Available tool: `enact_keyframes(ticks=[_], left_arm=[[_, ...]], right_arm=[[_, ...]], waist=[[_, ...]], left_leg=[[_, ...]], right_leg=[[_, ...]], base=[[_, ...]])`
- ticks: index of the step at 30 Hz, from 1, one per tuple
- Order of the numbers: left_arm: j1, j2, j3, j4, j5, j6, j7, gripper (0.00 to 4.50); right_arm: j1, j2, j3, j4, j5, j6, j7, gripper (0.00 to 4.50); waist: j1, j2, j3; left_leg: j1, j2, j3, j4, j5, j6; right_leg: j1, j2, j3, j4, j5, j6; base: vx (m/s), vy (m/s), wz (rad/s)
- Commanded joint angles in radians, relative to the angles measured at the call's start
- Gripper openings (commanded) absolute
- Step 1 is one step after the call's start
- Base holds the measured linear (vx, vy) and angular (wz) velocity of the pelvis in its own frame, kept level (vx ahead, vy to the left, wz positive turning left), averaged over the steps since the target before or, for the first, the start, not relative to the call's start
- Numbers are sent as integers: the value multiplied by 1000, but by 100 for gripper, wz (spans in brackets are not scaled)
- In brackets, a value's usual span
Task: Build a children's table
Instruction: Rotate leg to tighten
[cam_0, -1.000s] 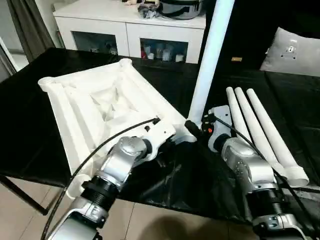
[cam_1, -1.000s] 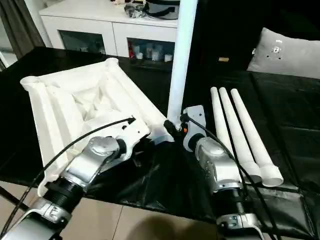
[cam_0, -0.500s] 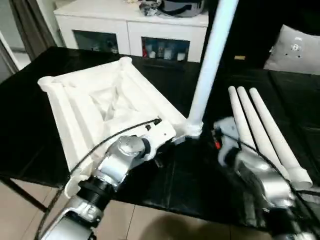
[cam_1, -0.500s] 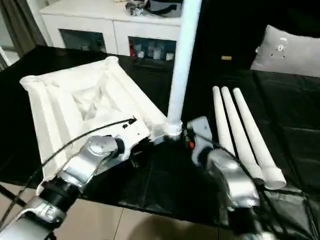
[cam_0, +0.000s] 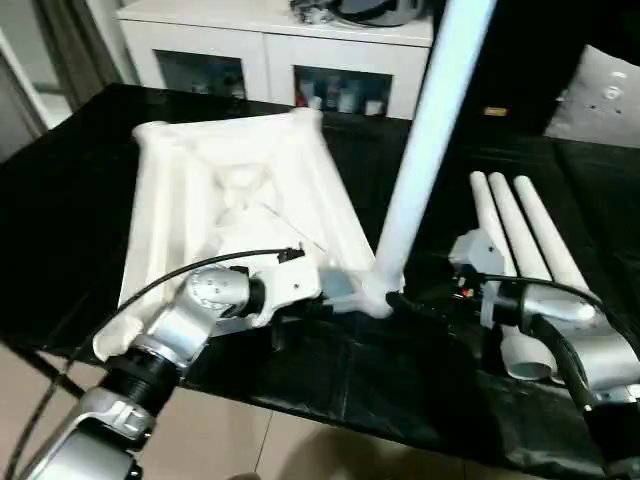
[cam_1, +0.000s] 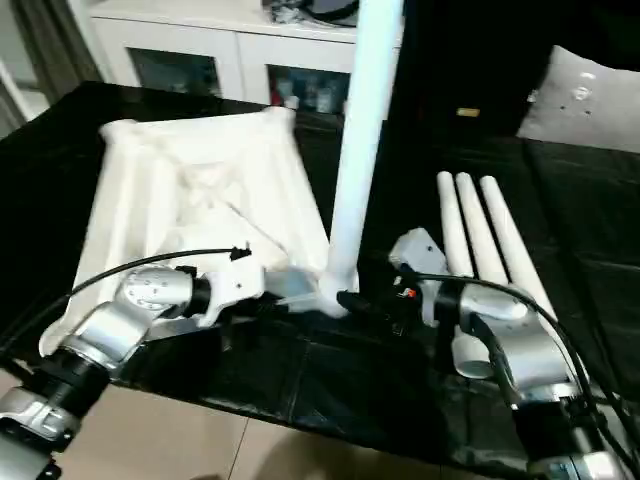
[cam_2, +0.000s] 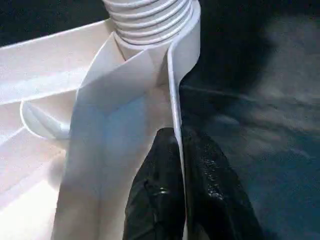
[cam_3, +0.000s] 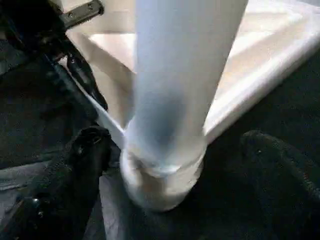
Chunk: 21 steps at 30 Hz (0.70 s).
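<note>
The children's table lies upside down as a white ribbed tabletop (cam_0: 230, 190) on the black work table. One white leg (cam_0: 425, 140) stands upright in the near right corner socket (cam_2: 150, 20). My left gripper (cam_2: 180, 150) is shut on the tabletop's thin rim just beside that socket. My right gripper (cam_3: 172, 137) is open, with one black finger (cam_3: 85, 150) on each side of the leg's base and neither touching it. Three more legs (cam_0: 520, 230) lie side by side to the right, their near ends under my right arm.
A white cabinet with glass doors (cam_0: 270, 60) stands behind the black work table (cam_0: 60, 200). A grey cushion (cam_0: 610, 95) lies at the far right. The work table's front edge (cam_0: 330, 410) runs just below my forearms, with tiled floor beyond.
My right gripper has opened wide and let go of the standing leg, and its arm has swung out to the right. The left gripper keeps its hold. The whole view has shifted.
</note>
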Motion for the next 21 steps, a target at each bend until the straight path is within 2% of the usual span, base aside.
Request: enact_keyframes(ticks=[1,3,6,9,12,14,15,18,21], left_arm=[[8,21,-73,12,21,-15,-87,0],[4,25,-76,16,19,-24,-106,0],[-1,26,-76,27,20,-45,-123,0],[-4,24,-74,35,20,-54,-128,0],[-5,23,-74,38,17,-55,-133,0],[-4,22,-73,39,16,-55,-135,0],[-4,19,-71,42,16,-55,-137,0],[-1,16,-68,45,11,-53,-140,0],[2,13,-63,45,5,-46,-141,0]], right_arm=[[-4,0,25,15,-3,-11,50,446],[-6,8,36,20,5,-7,70,446],[-10,13,53,32,11,-1,91,410],[-13,19,63,47,15,-1,100,382],[-13,26,64,54,16,-1,105,361],[-12,28,63,55,20,2,109,350],[-9,30,63,53,22,6,114,329],[0,35,60,48,31,17,119,316],[13,45,55,40,50,30,120,281]], waist=[[1,-11,-55],[5,-11,-56],[8,-13,-55],[12,-13,-52],[13,-13,-53],[13,-12,-54],[14,-13,-55],[15,-12,-57],[17,-13,-57]], left_leg=[[-1,63,-15,-60,-52,115],[-1,64,-14,-61,-58,106],[-2,65,-15,-61,-71,96],[-1,62,-14,-62,-97,77],[-1,61,-15,-62,-98,68],[-1,62,-15,-62,-93,69],[-1,62,-15,-61,-84,71],[-3,62,-15,-59,-66,79],[-2,61,-14,-59,-72,81]], right_leg=[[58,-97,56,-52,-147,-215],[59,-96,55,-51,-146,-218],[60,-98,56,-51,-159,-214],[59,-98,57,-58,-225,-193],[58,-96,57,-58,-234,-185],[58,-96,57,-56,-223,-185],[59,-96,57,-54,-206,-187],[60,-95,57,-49,-165,-200],[61,-96,56,-51,-174,-200]], base=[[0,0,0],[0,0,0],[0,0,0],[0,0,0],[0,0,0],[0,0,0],[0,0,0],[0,0,0],[0,0,0]])
